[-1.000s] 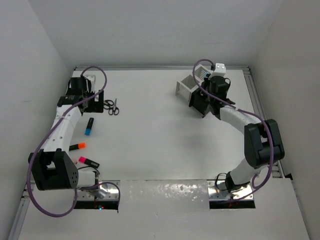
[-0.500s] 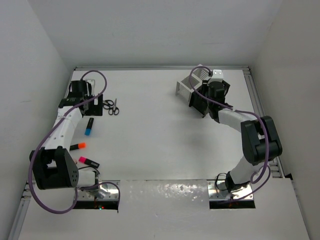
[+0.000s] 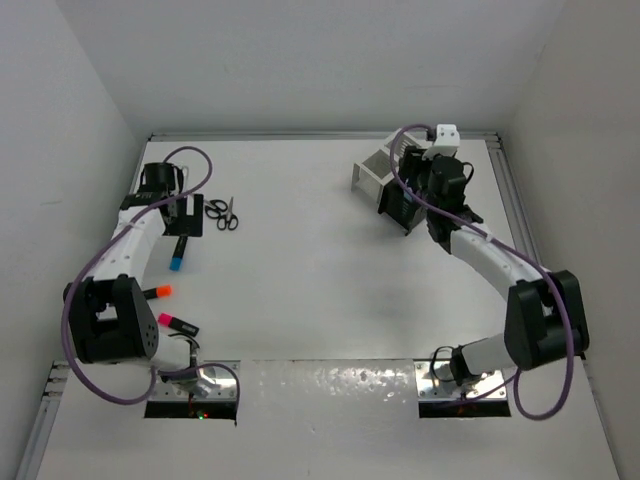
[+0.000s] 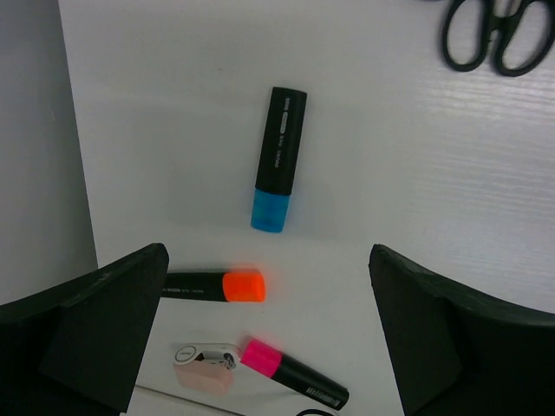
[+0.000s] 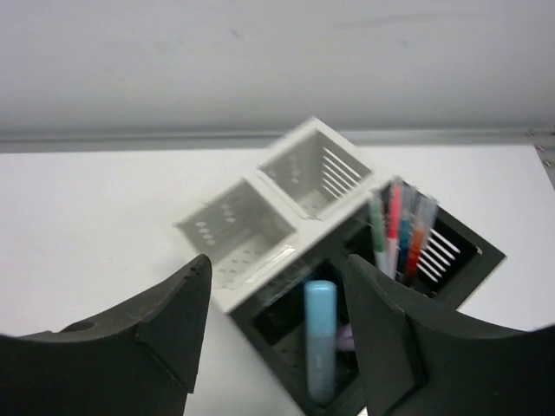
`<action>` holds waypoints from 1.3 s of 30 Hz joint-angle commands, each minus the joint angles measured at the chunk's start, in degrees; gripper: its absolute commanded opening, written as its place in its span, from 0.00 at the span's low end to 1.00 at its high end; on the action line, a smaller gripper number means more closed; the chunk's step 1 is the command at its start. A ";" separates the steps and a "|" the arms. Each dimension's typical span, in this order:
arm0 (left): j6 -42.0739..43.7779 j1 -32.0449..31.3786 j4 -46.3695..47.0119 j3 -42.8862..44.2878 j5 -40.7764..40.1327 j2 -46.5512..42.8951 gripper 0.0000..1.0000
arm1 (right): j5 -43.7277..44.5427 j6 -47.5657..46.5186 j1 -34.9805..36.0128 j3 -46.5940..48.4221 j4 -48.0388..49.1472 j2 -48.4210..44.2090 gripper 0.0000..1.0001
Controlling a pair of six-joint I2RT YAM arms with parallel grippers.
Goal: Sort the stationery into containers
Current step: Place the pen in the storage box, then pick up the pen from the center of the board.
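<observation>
Seeing right gripper (image 5: 277, 260) open over the black box (image 5: 453, 253), pale-blue highlighter (image 5: 319, 338) standing inside, pens (image 5: 397, 230) in the next compartment. My left gripper (image 4: 267, 253) is wide open above blue highlighter (image 4: 277, 160), orange highlighter (image 4: 217, 285), pink highlighter (image 4: 290, 371) on table (image 4: 434, 173).

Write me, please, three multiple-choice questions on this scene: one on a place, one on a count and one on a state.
1. Where do the thin pens stand?
A) in the white box
B) in the black box
C) flat on the table

2. How many highlighters lie on the table below the left gripper?
A) one
B) five
C) three

3. What state is the left gripper in?
A) open and empty
B) shut on the scissors
C) shut on a pen

Answers:
1 B, the pens stand upright in a black compartment.
2 C, the blue highlighter, orange highlighter and pink highlighter lie there.
3 A, its fingers stand wide apart with nothing between them.
</observation>
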 commanded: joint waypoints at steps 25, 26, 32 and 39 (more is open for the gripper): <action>12.27 9.61 -7.14 14.46 11.94 26.55 0.82 | -4.06 6.70 16.61 -11.12 -14.69 -14.42 0.57; 12.26 9.52 -7.14 14.90 10.27 28.74 0.81 | -4.15 6.52 16.61 -11.82 -14.77 -14.42 0.57; 11.91 7.59 -7.58 13.60 7.61 33.15 0.65 | -3.10 4.77 16.61 -11.57 -15.83 -13.81 0.58; 11.21 6.44 -5.47 9.20 7.09 33.24 0.18 | -3.45 4.50 16.61 -9.37 -15.12 -12.49 0.58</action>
